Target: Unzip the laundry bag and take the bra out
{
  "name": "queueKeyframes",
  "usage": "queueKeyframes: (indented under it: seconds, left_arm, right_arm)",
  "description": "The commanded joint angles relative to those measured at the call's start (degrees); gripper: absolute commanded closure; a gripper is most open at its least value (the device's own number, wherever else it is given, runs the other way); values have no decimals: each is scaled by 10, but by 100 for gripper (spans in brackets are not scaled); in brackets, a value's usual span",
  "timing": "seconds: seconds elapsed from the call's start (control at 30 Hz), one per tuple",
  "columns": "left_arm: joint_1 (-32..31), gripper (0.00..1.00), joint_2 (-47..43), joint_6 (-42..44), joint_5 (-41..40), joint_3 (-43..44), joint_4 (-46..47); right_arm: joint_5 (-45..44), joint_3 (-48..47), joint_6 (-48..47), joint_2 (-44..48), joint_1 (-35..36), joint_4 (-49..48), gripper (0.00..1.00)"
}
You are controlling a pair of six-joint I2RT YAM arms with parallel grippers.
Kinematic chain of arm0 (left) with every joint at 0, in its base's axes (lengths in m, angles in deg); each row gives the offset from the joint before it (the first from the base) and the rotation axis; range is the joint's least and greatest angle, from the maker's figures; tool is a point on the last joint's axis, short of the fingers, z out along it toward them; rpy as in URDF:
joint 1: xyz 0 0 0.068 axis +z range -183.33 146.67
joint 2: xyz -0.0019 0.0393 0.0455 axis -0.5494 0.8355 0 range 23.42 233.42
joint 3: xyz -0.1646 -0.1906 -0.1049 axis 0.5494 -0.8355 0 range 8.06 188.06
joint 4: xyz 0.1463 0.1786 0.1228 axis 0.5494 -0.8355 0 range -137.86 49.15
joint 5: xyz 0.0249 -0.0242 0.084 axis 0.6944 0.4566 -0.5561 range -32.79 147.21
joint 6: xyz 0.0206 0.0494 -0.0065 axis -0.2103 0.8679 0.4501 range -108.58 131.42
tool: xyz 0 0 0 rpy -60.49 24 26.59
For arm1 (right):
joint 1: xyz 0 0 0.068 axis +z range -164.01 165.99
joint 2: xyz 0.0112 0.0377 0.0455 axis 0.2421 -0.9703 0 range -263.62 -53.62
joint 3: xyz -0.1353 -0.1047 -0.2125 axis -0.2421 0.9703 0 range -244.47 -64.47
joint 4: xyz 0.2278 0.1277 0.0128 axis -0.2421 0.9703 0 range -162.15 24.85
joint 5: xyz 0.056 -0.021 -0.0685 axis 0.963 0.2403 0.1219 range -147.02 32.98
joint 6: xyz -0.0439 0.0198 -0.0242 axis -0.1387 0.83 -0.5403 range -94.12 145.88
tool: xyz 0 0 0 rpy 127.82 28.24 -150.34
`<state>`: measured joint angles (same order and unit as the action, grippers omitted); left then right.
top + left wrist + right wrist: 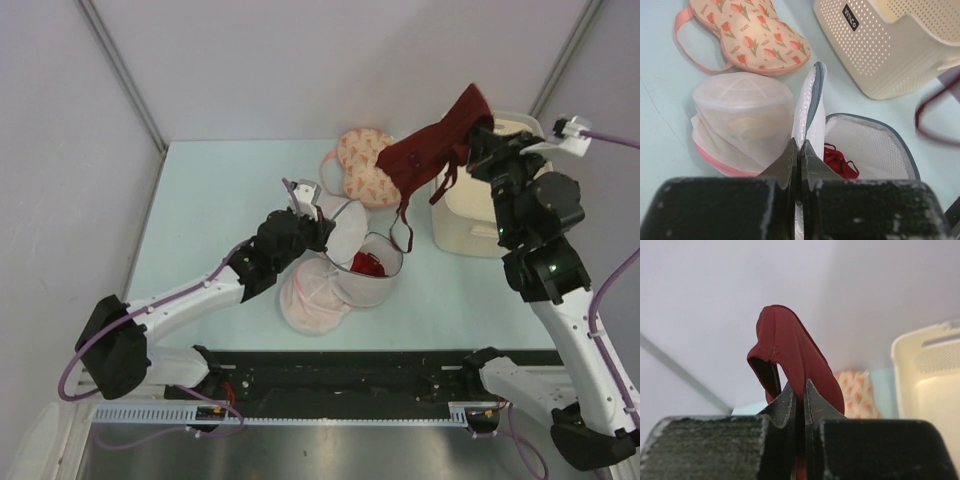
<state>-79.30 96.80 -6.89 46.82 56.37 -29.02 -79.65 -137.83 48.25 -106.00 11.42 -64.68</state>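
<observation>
The laundry bag (378, 268) lies unzipped in the middle of the table, its grey-rimmed white mesh lid (810, 102) standing upright. My left gripper (800, 145) is shut on that lid, and it shows from above (312, 228) at the bag's left edge. Some bright red fabric (838, 161) lies inside the bag. High at the back right, my right gripper (799, 385) is shut on the dark red bra (790, 347). The bra (432, 148) hangs in the air left of the gripper (482, 135), one thin strap (403, 232) dangling over the bag.
A cream perforated basket (468, 222) stands at the right, under the right arm. A peach patterned bra (362, 165) lies at the back centre. A round mesh pouch with pink trim (740, 125) sits left of the bag.
</observation>
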Motion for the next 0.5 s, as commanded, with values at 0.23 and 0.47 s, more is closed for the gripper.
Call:
queueKeyframes:
  seconds: [0.23,0.47]
  left_arm:
    - [-1,100,-1,-9,9,6,-15]
    - [-2,100,2,-16,5,2,-25]
  right_arm:
    - [36,-152,38,-98,-231,-54,100]
    - [69,-168,74,-184,-347,-46,100]
